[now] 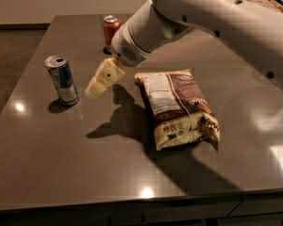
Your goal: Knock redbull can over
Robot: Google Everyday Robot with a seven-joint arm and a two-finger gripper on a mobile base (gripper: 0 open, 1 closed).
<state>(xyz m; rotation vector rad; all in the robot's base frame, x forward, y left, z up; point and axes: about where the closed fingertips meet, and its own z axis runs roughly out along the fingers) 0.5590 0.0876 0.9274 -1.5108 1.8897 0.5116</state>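
Grey desk (85, 173), with the hand (92, 89) poised near the redbull can (62, 79).
The hand looks wide open and empty; the can stands upright just beyond its tip, not touching. Slim, stiff and probably light, the can should topple from a sideways nudge high near its rim, no grip needed.
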